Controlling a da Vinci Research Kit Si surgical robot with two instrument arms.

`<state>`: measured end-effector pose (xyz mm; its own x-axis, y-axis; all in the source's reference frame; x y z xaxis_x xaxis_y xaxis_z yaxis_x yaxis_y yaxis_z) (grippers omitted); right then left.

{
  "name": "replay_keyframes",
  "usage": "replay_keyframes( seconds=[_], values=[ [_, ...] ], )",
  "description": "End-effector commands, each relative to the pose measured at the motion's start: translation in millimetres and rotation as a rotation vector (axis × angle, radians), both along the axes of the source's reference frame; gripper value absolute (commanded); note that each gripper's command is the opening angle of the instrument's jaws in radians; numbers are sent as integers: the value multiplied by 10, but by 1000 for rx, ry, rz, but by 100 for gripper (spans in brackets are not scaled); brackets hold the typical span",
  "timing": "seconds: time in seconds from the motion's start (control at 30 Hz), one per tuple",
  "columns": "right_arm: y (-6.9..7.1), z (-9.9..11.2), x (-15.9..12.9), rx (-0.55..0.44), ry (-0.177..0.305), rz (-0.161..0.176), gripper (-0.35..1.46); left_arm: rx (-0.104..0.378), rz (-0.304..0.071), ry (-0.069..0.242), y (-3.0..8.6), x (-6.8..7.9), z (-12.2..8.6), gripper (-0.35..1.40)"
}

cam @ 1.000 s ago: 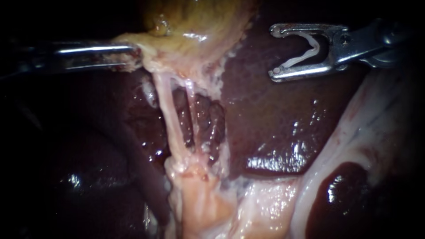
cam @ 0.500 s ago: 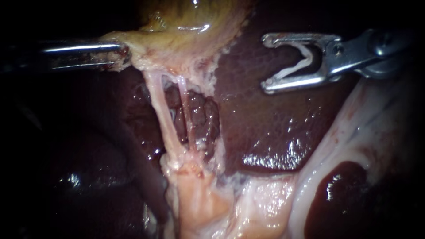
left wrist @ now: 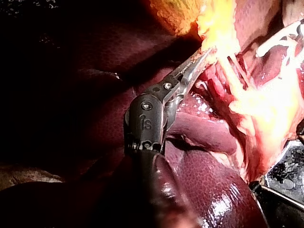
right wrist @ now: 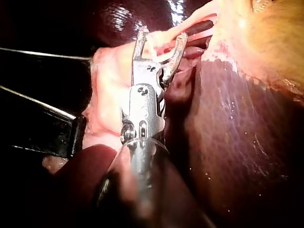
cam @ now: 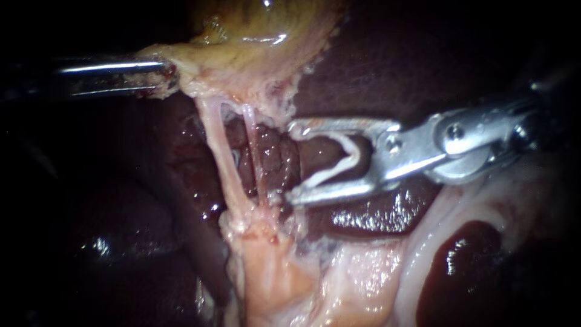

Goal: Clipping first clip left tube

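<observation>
My left instrument (cam: 166, 75) comes in from the left, its jaws shut on the pale edge of the yellowish gallbladder (cam: 260, 24) and holding it up; the left wrist view shows the same hold (left wrist: 205, 53). Two stretched tubes run down from there: the thicker left tube (cam: 219, 151) and a thin right tube (cam: 253, 145). My right instrument (cam: 292, 162) holds a white clip (cam: 342, 160) between wide-apart jaws. Its tips lie just right of the thin tube, apart from the left tube. In the right wrist view the tips (right wrist: 162, 34) reach pale tissue.
Dark liver (cam: 375, 91) lies behind and beside the tubes. Pale fatty tissue (cam: 272, 272) sits where the tubes end below. A white band of tissue (cam: 484, 200) runs under my right instrument's shaft, with a dark red glistening patch (cam: 460, 266) beside it.
My right instrument has moved down and left from over the liver to just beside the tubes, clip still in its jaws. The left instrument and gallbladder have held still over the last half second.
</observation>
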<state>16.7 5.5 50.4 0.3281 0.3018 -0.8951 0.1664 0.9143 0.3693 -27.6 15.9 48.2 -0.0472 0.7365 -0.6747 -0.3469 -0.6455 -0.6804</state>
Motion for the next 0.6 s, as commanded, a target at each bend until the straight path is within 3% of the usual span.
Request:
replay_keyframes(
  seconds=[0.03,0.23,0.6],
  values=[
    [-4,2,5,2,-2,-6,49,0,0,0,0,0,0,-35],
    [-22,24,29,26,-19,-16,49,0,-1,1,-2,-1,-2,-35],
    [-24,74,43,53,-57,-13,49,0,-4,4,-4,-3,-6,-35]
  ],
)
